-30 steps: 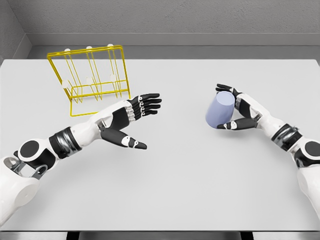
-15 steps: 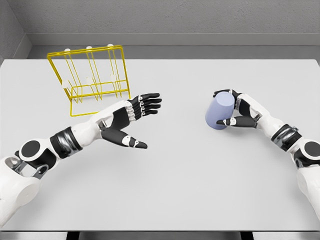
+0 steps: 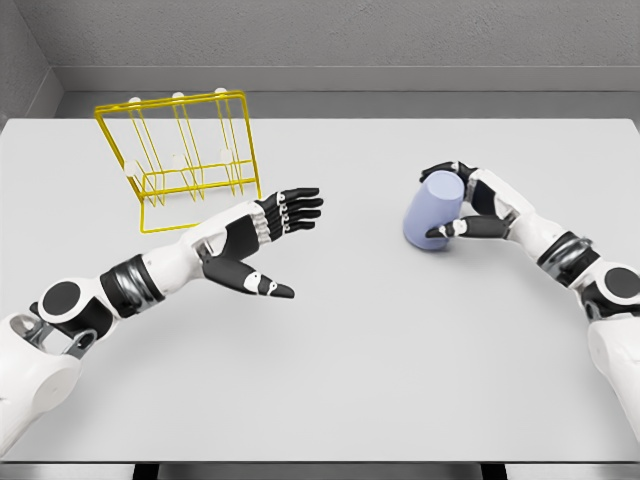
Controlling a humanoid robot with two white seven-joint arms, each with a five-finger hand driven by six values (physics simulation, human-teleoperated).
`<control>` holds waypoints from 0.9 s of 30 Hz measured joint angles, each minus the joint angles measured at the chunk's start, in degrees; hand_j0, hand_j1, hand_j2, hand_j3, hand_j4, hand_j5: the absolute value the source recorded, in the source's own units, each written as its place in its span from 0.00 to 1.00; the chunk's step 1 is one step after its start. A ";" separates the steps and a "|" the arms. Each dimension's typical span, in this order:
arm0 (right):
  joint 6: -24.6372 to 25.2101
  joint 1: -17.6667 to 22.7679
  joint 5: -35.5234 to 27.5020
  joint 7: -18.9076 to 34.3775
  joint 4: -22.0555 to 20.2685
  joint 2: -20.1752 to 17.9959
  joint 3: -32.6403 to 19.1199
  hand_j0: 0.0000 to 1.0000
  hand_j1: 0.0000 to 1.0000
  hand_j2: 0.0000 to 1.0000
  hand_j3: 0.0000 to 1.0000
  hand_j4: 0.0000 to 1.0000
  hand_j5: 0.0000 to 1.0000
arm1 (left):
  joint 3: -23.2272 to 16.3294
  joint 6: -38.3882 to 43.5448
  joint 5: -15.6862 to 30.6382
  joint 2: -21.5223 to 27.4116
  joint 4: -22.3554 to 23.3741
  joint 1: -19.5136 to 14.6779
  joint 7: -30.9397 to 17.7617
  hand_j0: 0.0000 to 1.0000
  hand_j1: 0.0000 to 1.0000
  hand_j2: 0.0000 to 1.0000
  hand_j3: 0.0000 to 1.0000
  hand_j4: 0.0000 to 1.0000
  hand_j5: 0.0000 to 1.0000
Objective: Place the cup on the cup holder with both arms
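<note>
Gray table [image 3: 350, 380], right hand [image 3: 462, 205] wrapped around tilted blue cup [image 3: 432, 211], left hand [image 3: 262, 238] flat and empty, yellow rack [image 3: 180, 160] behind it

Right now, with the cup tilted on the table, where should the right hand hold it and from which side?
Grip the cup around its side wall, from its right. It's a smooth tapered cylinder with no visible handle, leaning right. The right hand already wraps it there, fingers over the top, thumb low. The left hand waits open near the yellow cup holder.
</note>
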 measured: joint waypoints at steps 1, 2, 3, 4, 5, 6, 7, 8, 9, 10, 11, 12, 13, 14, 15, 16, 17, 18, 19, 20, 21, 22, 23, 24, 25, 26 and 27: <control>0.01 0.09 0.00 -0.01 -0.31 0.18 0.02 0.58 0.58 0.58 0.58 0.58 0.58 | 0.00 0.00 0.00 -0.02 0.01 0.00 -0.01 1.00 1.00 1.00 1.00 1.00 1.00; 0.00 0.09 0.00 0.00 -0.60 0.46 0.05 0.59 0.59 0.59 0.59 0.59 0.59 | 0.00 0.00 0.00 -0.04 0.01 0.00 -0.02 1.00 1.00 1.00 1.00 1.00 1.00; 0.01 0.09 -0.01 0.00 -0.93 0.67 0.20 0.59 0.59 0.59 0.59 0.59 0.59 | 0.00 0.00 0.00 -0.06 0.01 0.00 -0.02 1.00 1.00 1.00 1.00 1.00 1.00; 0.01 0.00 -0.02 0.00 -1.25 0.83 0.44 0.59 0.59 0.59 0.59 0.59 0.59 | 0.00 0.00 0.00 -0.07 0.02 0.00 -0.01 1.00 1.00 1.00 1.00 1.00 1.00; 0.01 0.00 -0.02 0.00 -1.51 0.94 0.64 0.59 0.59 0.59 0.59 0.59 0.59 | 0.00 0.00 0.00 -0.08 0.02 0.00 0.00 1.00 1.00 1.00 1.00 1.00 1.00; 0.00 0.00 -0.01 0.00 -1.82 1.03 0.89 0.59 0.59 0.59 0.59 0.59 0.59 | 0.00 0.01 0.00 -0.08 0.02 0.00 0.00 1.00 1.00 1.00 1.00 1.00 1.00; -0.01 0.09 0.01 0.00 -2.28 1.08 1.11 0.59 0.59 0.59 0.59 0.59 0.59 | 0.00 0.02 0.00 -0.09 0.03 0.00 0.01 1.00 1.00 1.00 1.00 1.00 1.00; -0.01 0.09 -0.02 0.00 -2.74 1.12 1.32 0.59 0.59 0.59 0.59 0.59 0.59 | 0.00 0.04 0.00 -0.09 0.03 0.00 0.00 1.00 1.00 1.00 1.00 1.00 1.00; -0.02 0.09 -0.04 0.00 -3.20 1.15 1.59 0.59 0.59 0.59 0.59 0.59 0.59 | 0.00 0.04 0.00 -0.09 0.02 0.00 0.00 1.00 1.00 1.00 1.00 1.00 1.00; -0.04 0.26 -0.05 0.00 -3.65 1.19 1.83 0.59 0.59 0.59 0.59 0.59 0.59 | 0.00 0.04 0.00 -0.10 0.02 0.00 -0.01 1.00 1.00 1.00 1.00 1.00 1.00; -0.05 0.61 -0.06 0.00 -4.21 1.22 2.03 0.59 0.59 0.59 0.59 0.59 0.59 | 0.00 0.05 0.00 -0.09 0.02 0.09 0.01 1.00 1.00 1.00 1.00 1.00 1.00; -0.06 0.79 -0.08 0.01 -4.85 1.25 2.19 0.59 0.59 0.59 0.59 0.59 0.59 | 0.00 0.07 0.00 -0.09 0.05 0.00 0.02 1.00 1.00 1.00 1.00 1.00 1.00; -0.07 0.79 -0.14 0.00 -5.36 1.27 2.43 0.59 0.59 0.59 0.59 0.59 0.59 | 0.01 0.10 0.01 -0.09 0.16 0.00 0.05 1.00 1.00 1.00 1.00 1.00 1.00; -0.07 0.79 -0.19 0.00 -5.78 1.28 2.83 0.59 0.59 0.59 0.59 0.59 0.59 | 0.03 0.13 0.01 -0.10 0.38 -0.09 0.09 1.00 1.00 1.00 1.00 1.00 1.00; -0.07 0.88 -0.22 0.00 -6.23 1.28 3.27 0.59 0.59 0.59 0.59 0.59 0.59 | 0.12 0.40 -0.02 -0.13 0.63 -0.09 0.14 1.00 1.00 1.00 1.00 1.00 1.00; -0.07 0.88 -0.23 0.00 -6.72 1.30 3.86 0.59 0.59 0.59 0.59 0.59 0.59 | 0.47 0.78 -0.24 -0.18 0.89 0.00 0.18 1.00 1.00 1.00 1.00 1.00 1.00; -0.07 0.79 -0.25 0.00 -7.19 1.37 4.49 0.59 0.59 0.59 0.59 0.59 0.59 | 0.80 1.10 -0.80 -0.40 1.12 0.00 0.20 1.00 1.00 1.00 1.00 1.00 1.00; -0.08 0.88 -0.24 0.00 -7.67 1.52 5.13 0.59 0.59 0.59 0.59 0.59 0.59 | 1.04 1.34 -1.24 -0.62 1.36 0.00 0.20 1.00 1.00 1.00 1.00 1.00 1.00; -0.15 0.79 -0.25 0.00 -8.08 1.63 5.86 0.59 0.59 0.59 0.59 0.59 0.59 | 1.23 1.74 -1.54 -0.67 1.57 0.00 0.20 1.00 1.00 1.00 1.00 1.00 1.00; -0.38 0.88 -0.24 0.01 -8.38 1.77 6.57 0.59 0.59 0.59 0.59 0.59 0.59 | 1.67 2.56 -1.78 -0.60 1.75 0.26 0.20 1.00 1.00 1.00 1.00 1.00 1.00; -0.57 0.79 -0.24 0.01 -8.59 2.02 7.24 0.59 0.59 0.59 0.59 0.59 0.59 | 2.28 3.40 -1.94 -0.51 1.85 0.70 0.21 1.00 1.00 1.00 1.00 1.00 1.00; -0.71 0.79 -0.22 0.01 -8.74 2.29 7.84 0.59 0.59 0.59 0.59 0.59 0.59 | 2.73 3.99 -2.01 -0.41 1.91 0.70 0.21 1.00 1.00 1.00 1.00 1.00 1.00; -0.81 0.79 -0.18 0.01 -8.87 2.69 8.40 0.59 0.59 0.59 0.59 0.59 0.59 | 3.09 4.40 -2.07 -0.32 1.95 1.05 0.21 1.00 1.00 1.00 1.00 1.00 1.00; -0.89 0.62 -0.17 0.01 -8.97 3.04 8.99 0.59 0.59 0.59 0.59 0.59 0.59 | 3.39 4.69 -2.10 -0.26 1.98 1.32 0.21 1.00 1.00 1.00 1.00 1.00 1.00; -0.94 0.62 -0.14 0.01 -9.10 3.36 9.58 0.59 0.59 0.59 0.59 0.59 0.59 | 3.64 4.91 -2.10 -0.22 2.00 1.32 0.21 1.00 1.00 1.00 1.00 1.00 1.00; -0.98 0.62 -0.10 0.01 -9.21 3.72 10.06 0.59 0.59 0.59 0.59 0.59 0.59 | 3.89 5.08 -2.11 -0.18 1.99 1.49 0.21 1.00 1.00 1.00 1.00 1.00 1.00; -1.00 0.53 -0.09 0.01 -9.28 4.01 10.66 0.59 0.59 0.59 0.59 0.59 0.59 | 4.09 5.21 -2.11 -0.16 1.98 1.49 0.20 1.00 1.00 1.00 1.00 1.00 1.00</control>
